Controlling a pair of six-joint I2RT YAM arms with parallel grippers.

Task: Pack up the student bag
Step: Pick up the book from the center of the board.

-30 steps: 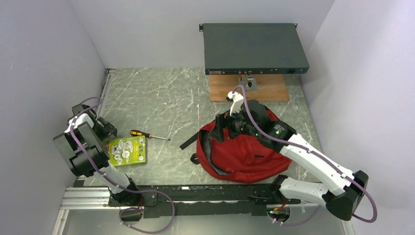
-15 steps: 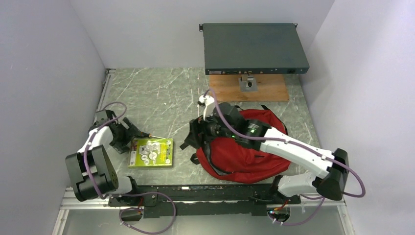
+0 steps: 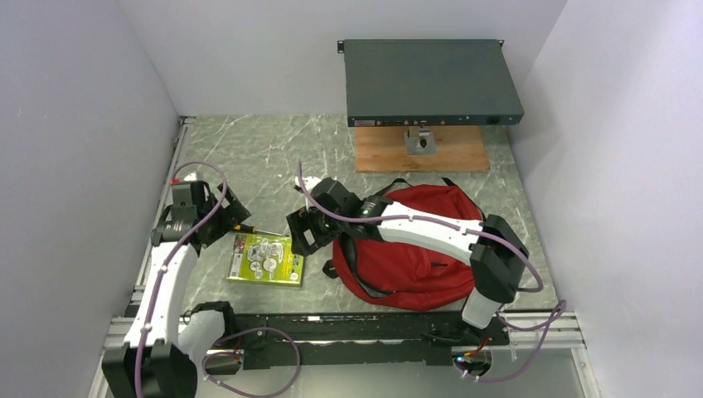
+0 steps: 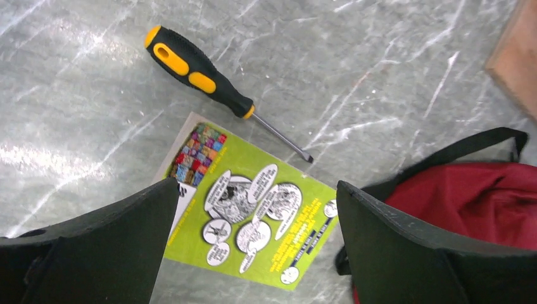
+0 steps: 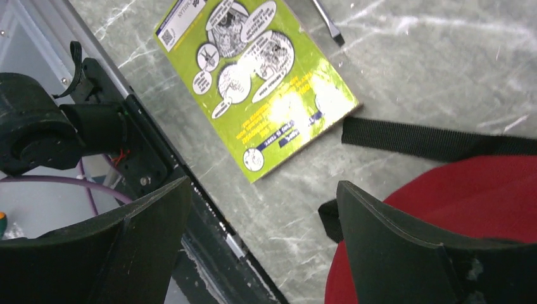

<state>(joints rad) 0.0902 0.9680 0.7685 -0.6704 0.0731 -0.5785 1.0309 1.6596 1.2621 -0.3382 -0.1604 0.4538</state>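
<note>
Left gripper (image 4: 256,187) and right gripper (image 5: 263,183) gape wide, empty, near a glossy flat booklet (image 3: 267,259) beside the soft student bag (image 3: 414,269).

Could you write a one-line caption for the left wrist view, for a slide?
Open left end effector facing a green booklet, a screwdriver and the red student bag.

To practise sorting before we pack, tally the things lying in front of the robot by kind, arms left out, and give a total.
Bags: 1, the red student bag
Books: 1, the green book
Tools: 1, the screwdriver
Boards: 1, the wooden board
Boxes: 1, the dark equipment box
Small parts: 1, the metal piece on the board
Total: 6
</note>
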